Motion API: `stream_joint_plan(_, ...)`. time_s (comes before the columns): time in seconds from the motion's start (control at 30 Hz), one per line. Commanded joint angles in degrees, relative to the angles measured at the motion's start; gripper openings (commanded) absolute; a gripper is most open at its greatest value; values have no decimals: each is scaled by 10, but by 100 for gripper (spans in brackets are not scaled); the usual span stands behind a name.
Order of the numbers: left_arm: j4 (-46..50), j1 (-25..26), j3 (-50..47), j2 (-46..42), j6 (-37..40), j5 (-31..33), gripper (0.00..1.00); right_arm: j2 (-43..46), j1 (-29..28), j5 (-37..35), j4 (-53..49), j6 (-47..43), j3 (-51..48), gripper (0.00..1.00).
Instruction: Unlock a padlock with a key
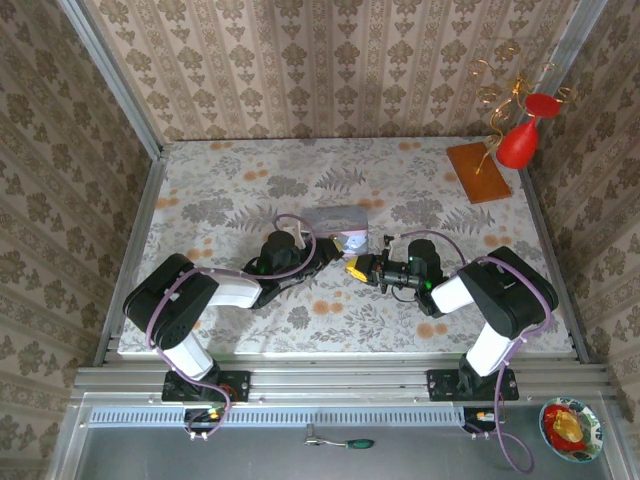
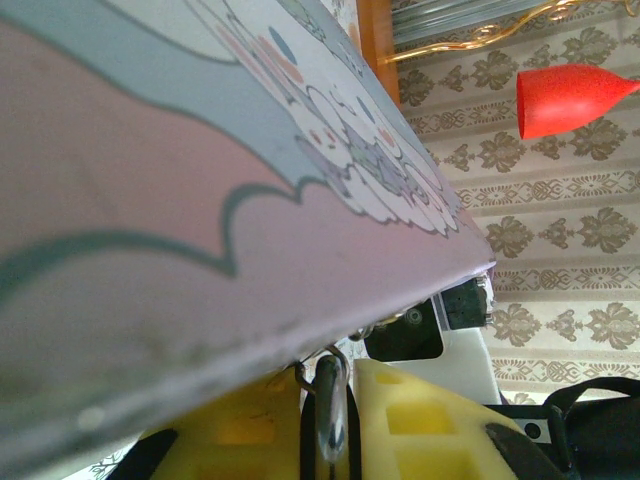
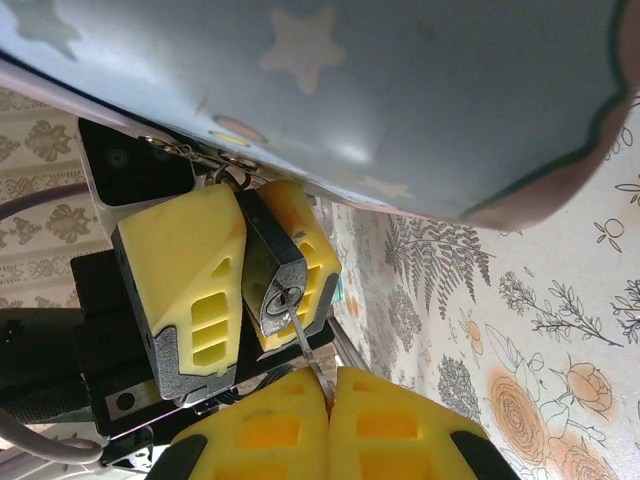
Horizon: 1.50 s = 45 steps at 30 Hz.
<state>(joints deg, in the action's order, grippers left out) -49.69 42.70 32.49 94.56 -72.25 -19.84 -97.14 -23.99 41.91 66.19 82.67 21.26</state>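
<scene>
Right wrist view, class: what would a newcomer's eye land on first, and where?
The padlock sits mid-frame, clamped in the left end effector just below the blue tin. The key runs from the shut right end effector, at the bottom, up to its keyhole.

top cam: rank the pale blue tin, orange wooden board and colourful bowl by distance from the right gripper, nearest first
1. Pale blue rectangular tin: centre, just beyond the right gripper.
2. Orange wooden board: far right, well behind.
3. Colourful patterned bowl: near right corner of the view, farthest.
</scene>
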Motion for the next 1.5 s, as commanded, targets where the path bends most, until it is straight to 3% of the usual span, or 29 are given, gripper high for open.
stream_joint_plan(0.0, -24, 28, 4, 4, 7, -92, 3, -7, 12, -51, 32, 6, 26, 0)
stream_joint_plan(0.23, -24, 41, 30, 18, 14, -116, 8, -7, 7, -41, 48, 19, 37, 0)
stream_joint_plan(0.9, -22, 13, 6, 35, 25, -79, 25, -12, -24, -52, 52, -2, -2, 0)
stream_joint_plan(1.47, -14, -6, 9, 50, 44, -68, 27, 1, -55, -74, 34, -12, -17, 0)
